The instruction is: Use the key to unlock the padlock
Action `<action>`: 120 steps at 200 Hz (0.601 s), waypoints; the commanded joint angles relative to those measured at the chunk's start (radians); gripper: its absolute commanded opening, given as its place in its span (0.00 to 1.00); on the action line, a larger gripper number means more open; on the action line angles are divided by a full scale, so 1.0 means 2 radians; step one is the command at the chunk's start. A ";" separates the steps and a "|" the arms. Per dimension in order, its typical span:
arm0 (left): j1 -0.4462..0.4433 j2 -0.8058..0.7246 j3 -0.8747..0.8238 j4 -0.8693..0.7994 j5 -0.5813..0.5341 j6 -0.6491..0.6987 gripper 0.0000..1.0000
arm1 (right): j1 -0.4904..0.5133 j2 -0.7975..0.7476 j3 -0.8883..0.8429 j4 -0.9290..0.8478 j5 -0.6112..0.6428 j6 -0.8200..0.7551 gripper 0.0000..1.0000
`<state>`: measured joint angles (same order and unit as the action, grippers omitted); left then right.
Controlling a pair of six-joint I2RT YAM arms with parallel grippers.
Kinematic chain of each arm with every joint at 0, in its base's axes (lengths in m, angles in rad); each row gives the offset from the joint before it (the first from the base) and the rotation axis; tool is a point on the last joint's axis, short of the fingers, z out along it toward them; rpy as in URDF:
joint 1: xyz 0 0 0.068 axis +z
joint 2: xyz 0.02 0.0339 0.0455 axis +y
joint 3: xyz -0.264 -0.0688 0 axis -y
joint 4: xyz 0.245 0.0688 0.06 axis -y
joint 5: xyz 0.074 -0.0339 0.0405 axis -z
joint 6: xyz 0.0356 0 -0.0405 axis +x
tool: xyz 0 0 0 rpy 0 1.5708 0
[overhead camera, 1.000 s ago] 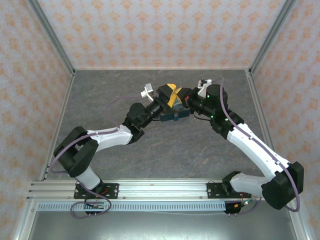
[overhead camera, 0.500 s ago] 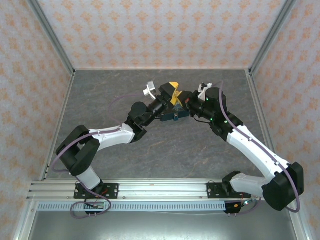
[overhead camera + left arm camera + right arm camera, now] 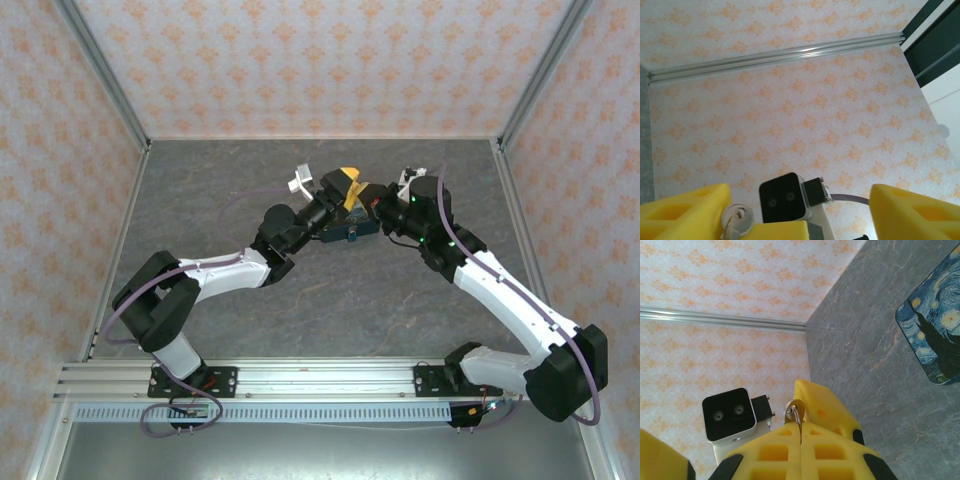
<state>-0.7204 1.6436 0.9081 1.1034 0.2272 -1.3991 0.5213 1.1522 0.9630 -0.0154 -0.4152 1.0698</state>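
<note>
Grey table (image 3: 865,365): one tin (image 3: 935,335), one key (image 3: 795,412), left tool (image 3: 340,190), right tool (image 3: 800,432)

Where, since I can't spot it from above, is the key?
In the right wrist view, the key pokes out between the tips of the shut right gripper, left of the painted tin.

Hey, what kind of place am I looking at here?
Probably a robot test cell in a lab: two arms bolted to a rail, a grey table, patterned-paper walls on aluminium posts.

Left jaws spread, right jaws clamped
</note>
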 commanded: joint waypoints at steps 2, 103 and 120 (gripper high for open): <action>-0.006 -0.006 0.005 0.000 -0.006 0.004 0.68 | 0.003 -0.012 0.007 -0.010 0.015 -0.009 0.00; -0.006 -0.017 -0.007 -0.020 -0.017 0.010 0.49 | 0.003 -0.019 0.004 -0.017 0.023 -0.010 0.00; -0.006 -0.018 -0.007 -0.024 -0.017 0.010 0.48 | 0.003 -0.020 0.005 -0.015 0.022 -0.009 0.00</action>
<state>-0.7204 1.6432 0.9062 1.0576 0.2165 -1.3903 0.5232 1.1355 0.9630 -0.0376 -0.3912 1.0649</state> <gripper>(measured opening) 0.485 0.046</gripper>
